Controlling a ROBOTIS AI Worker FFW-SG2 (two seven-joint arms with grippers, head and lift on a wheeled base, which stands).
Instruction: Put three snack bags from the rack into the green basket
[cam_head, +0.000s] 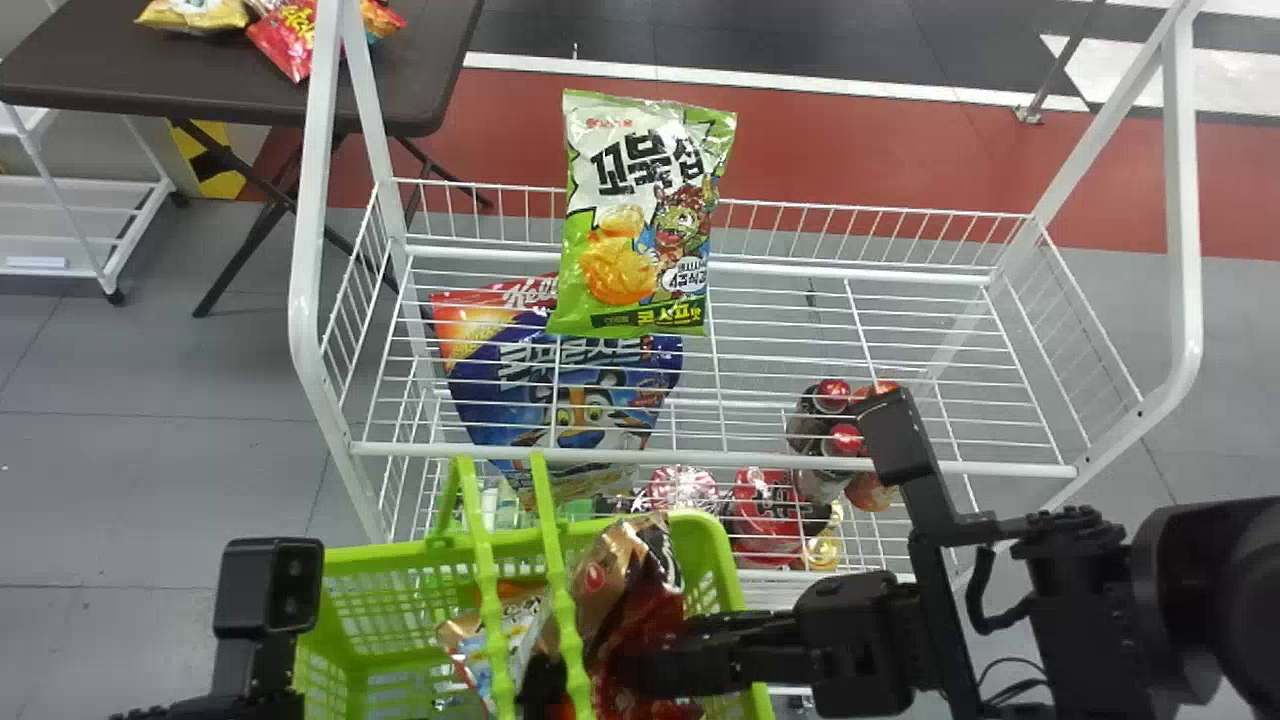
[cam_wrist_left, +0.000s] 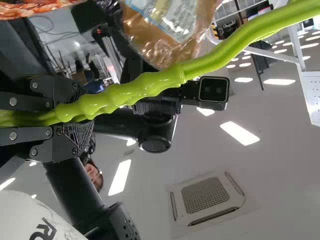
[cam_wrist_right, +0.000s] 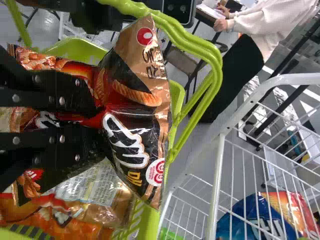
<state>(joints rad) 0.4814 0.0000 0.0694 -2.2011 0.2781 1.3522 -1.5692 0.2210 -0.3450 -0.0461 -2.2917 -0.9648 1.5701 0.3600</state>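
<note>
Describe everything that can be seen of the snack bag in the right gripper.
The snack bag is shiny, creased film in black and copper-brown, with a deep-red area, a pictured stick-shaped snack, white-outlined lettering and round red marks. A flat sealed edge runs along the end away from the right gripper, whose fingers pinch the bag. It is held at the mouth of the green basket, near other bags; whether it touches the handles is unclear.
</note>
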